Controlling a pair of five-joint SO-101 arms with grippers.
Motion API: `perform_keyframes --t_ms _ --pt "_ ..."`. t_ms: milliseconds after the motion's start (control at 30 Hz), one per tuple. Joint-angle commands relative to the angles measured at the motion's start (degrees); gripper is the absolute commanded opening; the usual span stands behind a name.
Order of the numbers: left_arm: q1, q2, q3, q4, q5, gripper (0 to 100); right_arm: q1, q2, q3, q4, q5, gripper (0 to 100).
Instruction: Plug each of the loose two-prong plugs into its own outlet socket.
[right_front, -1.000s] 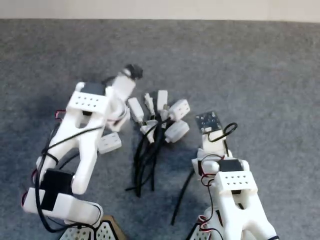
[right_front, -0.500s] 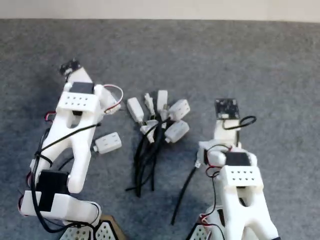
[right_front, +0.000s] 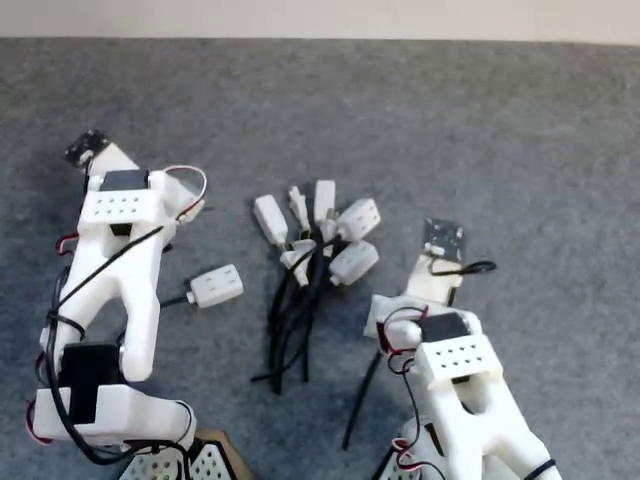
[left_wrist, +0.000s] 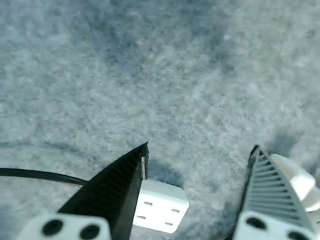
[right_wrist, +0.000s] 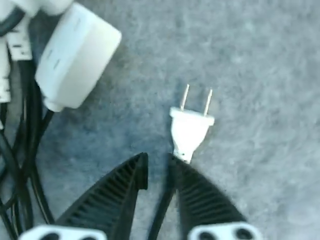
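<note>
Lying on the grey felt-covered desk (right_wrist: 260, 75), the small white two-prong plug (right_wrist: 191, 127) points its prongs away from the right hand (right_wrist: 159, 162), which stands narrowly parted astride the thin black cord (right_wrist: 165, 200). The plug looks light and rigid, so its moulded body is probably the best hold. The limp cord would let it swing, and the thin prongs may bend. The left hand (left_wrist: 197, 155) gapes wide, a white socket block (left_wrist: 159, 205) lying near it.

Worktop (right_front: 520, 120): we see a grey, felt-like cover running to its far edge.
Middle: we find white plugs and sockets (right_front: 345, 240) bunched, black cords (right_front: 290, 330) trailing toward the near edge.
Toward the left edge: one socket block (right_front: 217, 285) lies apart.
Loose plug (right_wrist: 191, 125): lies flat, prongs bare.
</note>
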Motion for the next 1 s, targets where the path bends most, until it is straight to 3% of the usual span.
perform_keyframes --t_ms 0,133,400,600,967 --pt "-0.6 -2.2 -0.3 -1.0 0.5 32 2.6 -0.5 0.2 -0.2 -6.9 25.9" --pt "-0.6 -2.2 -0.3 -1.0 0.5 32 2.9 -0.5 0.2 1.8 -8.2 34.8" --pt "-0.4 -2.2 -0.2 -1.0 0.5 32 0.9 0.1 0.7 -1.7 -8.0 22.1" --pt "-0.3 -2.5 1.1 -1.1 0.5 32 0.9 1.5 0.7 -2.9 -7.9 19.5" --pt "-0.3 -2.7 1.1 -1.1 0.5 32 1.3 25.5 -10.9 -2.7 -8.0 19.4"
